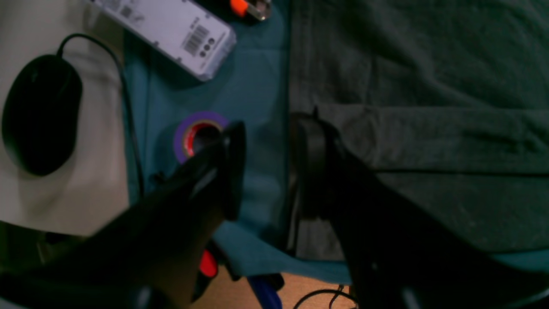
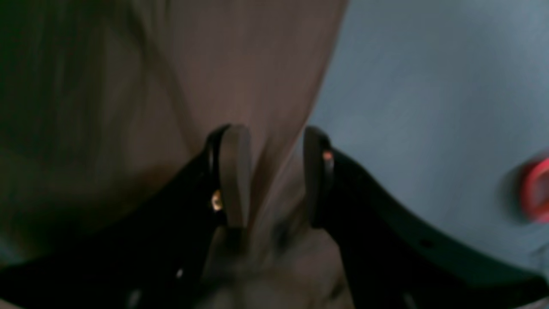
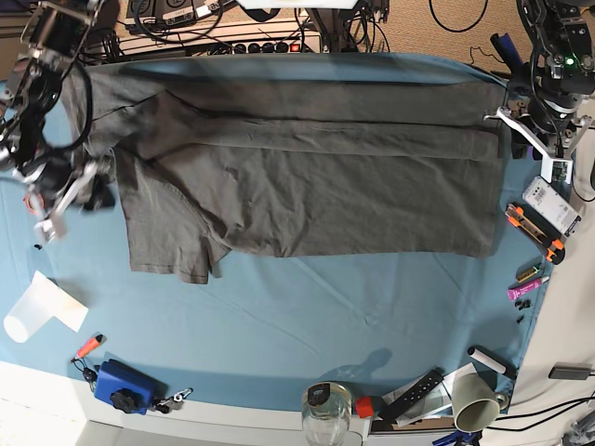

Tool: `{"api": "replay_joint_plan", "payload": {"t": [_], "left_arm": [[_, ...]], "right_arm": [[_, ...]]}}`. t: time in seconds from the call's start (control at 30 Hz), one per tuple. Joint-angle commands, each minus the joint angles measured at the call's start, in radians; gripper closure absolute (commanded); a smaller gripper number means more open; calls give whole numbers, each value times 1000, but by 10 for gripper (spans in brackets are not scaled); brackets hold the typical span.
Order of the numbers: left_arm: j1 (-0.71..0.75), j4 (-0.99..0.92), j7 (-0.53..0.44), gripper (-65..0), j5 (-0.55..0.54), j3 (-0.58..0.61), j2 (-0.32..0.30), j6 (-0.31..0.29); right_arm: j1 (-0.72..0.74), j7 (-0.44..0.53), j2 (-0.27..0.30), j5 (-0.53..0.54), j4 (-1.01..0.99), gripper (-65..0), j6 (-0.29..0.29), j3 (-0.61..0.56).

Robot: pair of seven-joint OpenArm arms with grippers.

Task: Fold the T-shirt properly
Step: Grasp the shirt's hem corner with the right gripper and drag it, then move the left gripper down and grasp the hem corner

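The dark grey T-shirt [image 3: 307, 186] lies spread across the far half of the blue-teal tablecloth [image 3: 307, 316], with long folds along its top. At the shirt's right edge my left gripper [image 1: 270, 126] stands open: one finger is over the shirt [image 1: 429, 107], the other over bare cloth. In the base view it [image 3: 521, 130] sits by that edge. My right gripper [image 2: 273, 131] is open at the shirt's left sleeve side [image 3: 70, 195]. Blurred shirt fabric [image 2: 193, 64] runs between its spread fingers.
A purple tape roll [image 1: 198, 135], a black mouse [image 1: 40, 113] and a white barcoded box [image 1: 171, 30] lie beside the left gripper. Along the near edge stand a jar [image 3: 323, 413], a cup [image 3: 476, 400], a blue object [image 3: 121, 386] and white paper [image 3: 42, 307].
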Motion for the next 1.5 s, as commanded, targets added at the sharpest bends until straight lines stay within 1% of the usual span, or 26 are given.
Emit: {"api": "replay_joint_plan", "payload": {"t": [0.0, 0.07, 0.1, 0.33, 0.43, 0.53, 0.63, 0.73, 0.8, 0.9, 1.0, 1.07, 1.17, 1.2, 1.3, 1.33, 1.4, 1.47], "left_arm": [[0, 18, -17, -207, -3, -8, -11, 3], [0, 18, -17, -207, -3, -8, -11, 3], [0, 18, -17, -207, -3, -8, -11, 3], [0, 18, -18, -207, -3, -8, -11, 3], [-1, 18, -18, -207, -3, -8, -11, 3], [-3, 18, -23, -207, -4, -8, -11, 3], [-3, 18, -25, -207, -3, -8, -11, 3], [-3, 18, -25, -207, -3, -8, -11, 3], [-3, 18, -25, -207, -3, -8, -11, 3], [-10, 18, -33, -207, -3, -8, -11, -12], [-28, 18, -74, -207, -3, -8, -11, -11], [-51, 18, -111, -207, -4, -8, -11, -12], [-97, 17, -116, -209, -12, 0, -14, -12], [-108, 14, -125, -228, -14, 9, -17, -13], [-150, -17, -159, -331, -4, 56, -19, -58], [-169, -39, -171, -355, 12, 78, -19, -61], [-218, -96, -194, -370, 61, 120, -19, -60], [-279, -151, -192, -369, 89, 147, -19, -34]], "right_arm": [[40, 29, 25, -24, -7, -211, -11, 10], [92, 48, 25, -56, -70, -211, -48, 10], [122, 53, 24, -56, -116, -211, -55, 9], [344, 54, 24, -55, -456, -211, -56, 9], [424, 74, 21, -60, -574, -211, -55, -4], [486, 141, 19, -98, -700, -211, -44, -55], [528, 217, 19, -143, -830, -211, -46, -140], [553, 249, 10, -164, -931, -211, -46, -227], [554, 252, -12, -179, -958, -211, -46, -257], [547, 246, -60, -200, -967, -211, -45, -260], [547, 242, -101, -205, -967, -211, -45, -260], [546, 239, -123, -206, -967, -211, -45, -260], [546, 219, -142, -206, -967, -211, -45, -260], [546, 213, -145, -206, -967, -211, -46, -260], [546, 208, -142, -224, -967, -211, -46, -260], [546, 208, -141, -233, -967, -211, -46, -260], [546, 208, -141, -248, -967, -211, -46, -260], [546, 208, -141, -254, -967, -211, -46, -260]]}}
